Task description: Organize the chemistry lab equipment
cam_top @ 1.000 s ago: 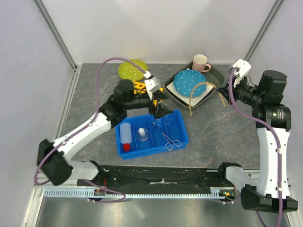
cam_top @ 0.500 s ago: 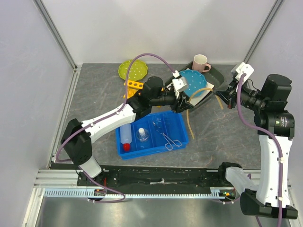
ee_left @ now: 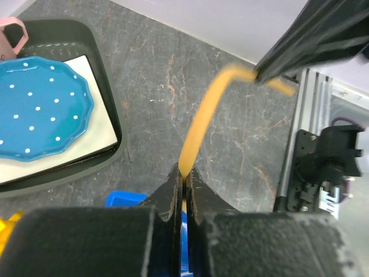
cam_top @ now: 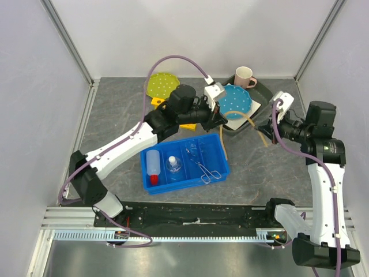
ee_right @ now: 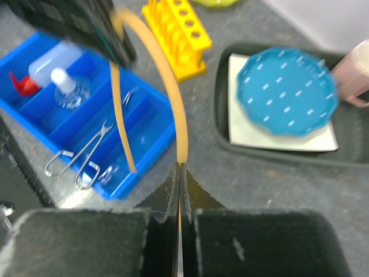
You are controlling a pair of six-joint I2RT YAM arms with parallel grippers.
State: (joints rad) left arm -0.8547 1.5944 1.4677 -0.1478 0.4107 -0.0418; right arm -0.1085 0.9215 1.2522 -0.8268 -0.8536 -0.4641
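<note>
Pinching the tan tubing (ee_left: 199,124) in the left fingers (ee_left: 174,186), closed right down on it, tube rising straight out of the tips. Pinching the same tubing in the right fingers (ee_right: 173,180), likewise shut tight on it. Holding it arched in the air between the two pairs of fingers, clear of the desk (cam_top: 109,109). Noting one loose tail dangling below the left fingers, over the far corner of the blue bin (cam_top: 179,183), and a shorter tail hanging under the right fingers.

Judging the step in hand as carrying the tubing to the bin; not telling yet which compartment. Doing it well probably means:
- bringing the two pairs of fingers closer together, slackening the arch rather than stretching it
- lowering the dangling tail in first, then feeding the rest down as a coil
- keeping the tail off the tongs (cam_top: 205,171), lying in the compartment nearest below the left fingers
- releasing one end only once the coil is sitting inside the walls, guarding against spring-back

Counting, nearest first: one bin; one squeeze bottle (cam_top: 153,166); one flask (cam_top: 173,165); one pair of tongs; one length of tubing. Beyond the fingers: one yellow rack (cam_top: 160,103); one dark tray (cam_top: 262,92); two dotted plates, blue plate (cam_top: 235,99) and green plate (cam_top: 160,84); one pink mug (cam_top: 244,75).
</note>
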